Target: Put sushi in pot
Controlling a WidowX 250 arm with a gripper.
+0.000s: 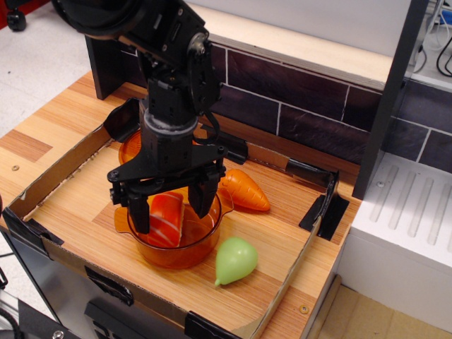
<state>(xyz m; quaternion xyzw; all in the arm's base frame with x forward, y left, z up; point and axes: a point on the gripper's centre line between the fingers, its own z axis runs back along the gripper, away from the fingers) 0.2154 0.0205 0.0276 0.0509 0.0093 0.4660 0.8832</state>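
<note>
The sushi (165,220), orange with pale stripes on a white block, sits tilted inside the translucent orange pot (192,253) near the middle of the cardboard tray. My black gripper (171,210) hangs straight over the pot with its fingers (203,199) spread on either side of the sushi. The jaws look open, with a gap between the right finger and the sushi. The left finger dips behind the pot's near rim.
An orange carrot (244,189) lies just right of the pot. A green pear (234,260) lies at the pot's front right. A flat orange lid (130,149) shows partly behind the arm. Low cardboard tray walls (56,171) ring the work area; a dark tiled wall stands behind.
</note>
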